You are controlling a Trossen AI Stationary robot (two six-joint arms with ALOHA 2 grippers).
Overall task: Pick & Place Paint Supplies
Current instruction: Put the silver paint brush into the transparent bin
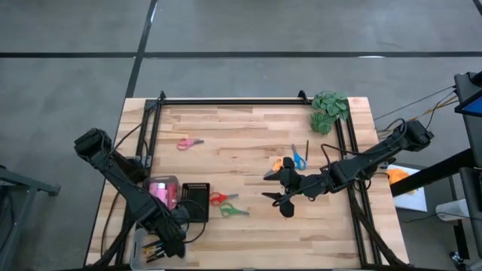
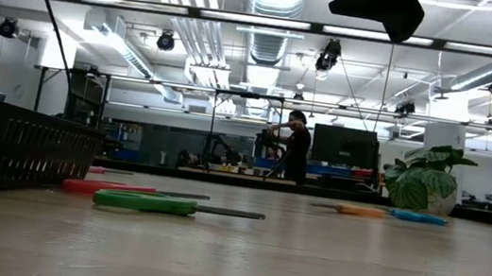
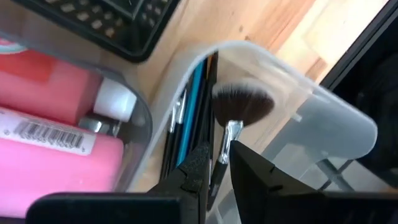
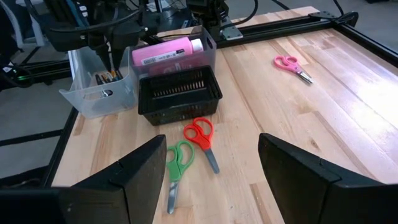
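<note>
The left end effector [image 3: 214,177] hovers just above a light, thin fan brush [image 3: 239,109] with a slippery ferrule in the clear bin [image 3: 323,115], while the right end effector [image 4: 211,171] hangs wide.

Red scissors [image 4: 201,138] and green scissors [image 4: 175,167] side by side before black basket [image 4: 179,94]; pink bottle [image 4: 166,51] in smoky purple bin behind (lying flat); pink scissors [image 4: 290,65] well apart.
</note>
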